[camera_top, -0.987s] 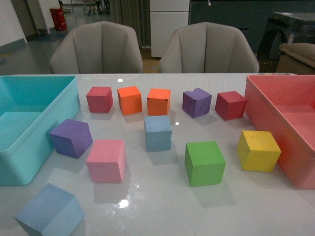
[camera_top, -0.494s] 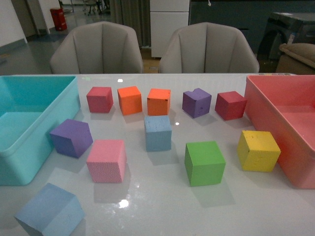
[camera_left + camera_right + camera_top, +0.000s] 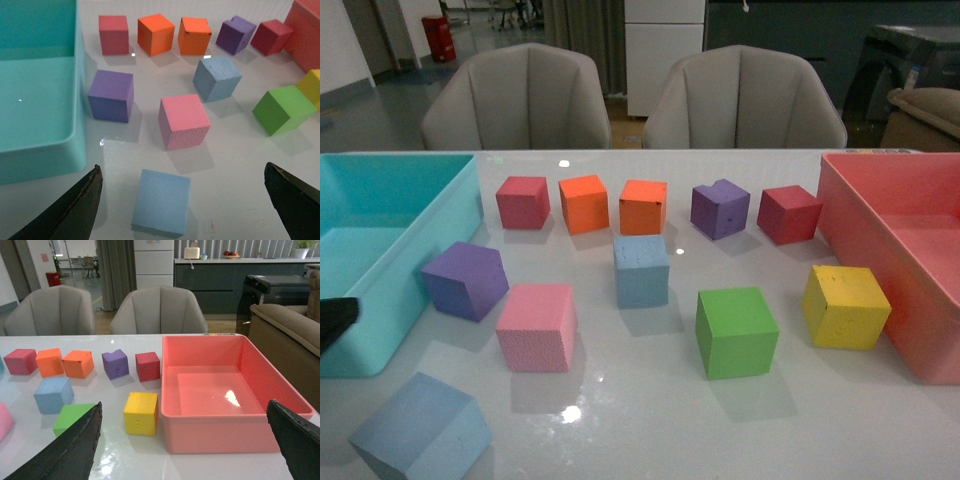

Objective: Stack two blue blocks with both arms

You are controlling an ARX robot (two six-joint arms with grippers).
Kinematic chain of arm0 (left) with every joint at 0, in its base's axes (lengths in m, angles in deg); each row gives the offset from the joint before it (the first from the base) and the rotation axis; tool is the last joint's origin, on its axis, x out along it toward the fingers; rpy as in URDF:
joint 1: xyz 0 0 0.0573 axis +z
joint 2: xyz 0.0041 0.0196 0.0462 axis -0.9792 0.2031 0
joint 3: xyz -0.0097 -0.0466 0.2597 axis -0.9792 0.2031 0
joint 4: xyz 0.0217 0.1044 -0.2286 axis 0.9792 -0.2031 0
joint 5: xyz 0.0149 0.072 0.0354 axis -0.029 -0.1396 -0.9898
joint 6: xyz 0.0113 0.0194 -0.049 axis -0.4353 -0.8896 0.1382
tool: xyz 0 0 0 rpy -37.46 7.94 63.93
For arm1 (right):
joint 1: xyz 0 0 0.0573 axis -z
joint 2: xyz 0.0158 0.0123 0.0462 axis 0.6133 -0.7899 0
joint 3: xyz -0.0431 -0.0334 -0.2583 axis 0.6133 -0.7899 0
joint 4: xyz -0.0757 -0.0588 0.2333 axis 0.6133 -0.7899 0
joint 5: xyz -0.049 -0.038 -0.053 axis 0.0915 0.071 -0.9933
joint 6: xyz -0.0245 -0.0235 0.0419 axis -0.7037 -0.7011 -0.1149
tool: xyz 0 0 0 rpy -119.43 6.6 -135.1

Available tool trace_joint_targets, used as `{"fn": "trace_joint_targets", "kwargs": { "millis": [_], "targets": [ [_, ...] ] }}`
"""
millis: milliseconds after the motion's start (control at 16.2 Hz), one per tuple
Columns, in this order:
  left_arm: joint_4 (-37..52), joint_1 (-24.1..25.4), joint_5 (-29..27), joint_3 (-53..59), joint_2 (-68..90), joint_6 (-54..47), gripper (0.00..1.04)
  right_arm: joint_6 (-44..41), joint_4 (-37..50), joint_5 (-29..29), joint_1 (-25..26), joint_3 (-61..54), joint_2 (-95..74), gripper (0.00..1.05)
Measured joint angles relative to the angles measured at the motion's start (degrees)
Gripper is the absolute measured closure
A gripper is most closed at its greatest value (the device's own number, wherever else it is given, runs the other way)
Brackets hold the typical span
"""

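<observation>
Two grey chairs (image 3: 630,97) behind white table (image 3: 650,420)

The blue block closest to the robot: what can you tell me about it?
The near blue block is a pale sky-blue cube, foam-like, with a slightly rough matte surface. It sits flat on the glossy white table, turned corner-on to the front camera, near the turquoise bin and the pink block. Nothing else touches it.

Near block (image 3: 420,435) lower left of frame; centre block (image 3: 641,270) mid-frame, below five-cube row (image 3: 643,206); bin (image 3: 410,300) far left, tray (image 3: 925,330) far right.
</observation>
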Motion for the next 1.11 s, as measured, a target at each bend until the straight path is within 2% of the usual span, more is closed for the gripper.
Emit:
{"fn": "trace_joint_targets", "kwargs": {
  "millis": [123, 247, 308, 740, 1110],
  "targets": [
    [3.78, -1.25, -0.94, -0.70, 5.79, 0.07, 0.07, 0.00, -0.02, -0.02, 0.00, 0.00, 0.00, 0.06],
    [15.72, -3.76, -5.07, -1.66, 29.73, -0.50, 0.07, 0.00, -0.02, -0.02, 0.00, 0.00, 0.00, 0.06],
    [18.47, -2.36, -5.09, -2.32, 35.67, -0.81, 0.07, 0.00, -0.02, -0.02, 0.00, 0.00, 0.00, 0.06],
    [19.43, -3.56, -5.03, -3.58, 38.95, -0.20, 0.07, 0.00, -0.02, -0.02, 0.00, 0.00, 0.00, 0.06],
    [24.98, -4.11, -6.51, -3.58, 46.12, -0.42, 0.07, 0.00, -0.02, -0.02, 0.00, 0.00, 0.00, 0.06]
  ]
}}
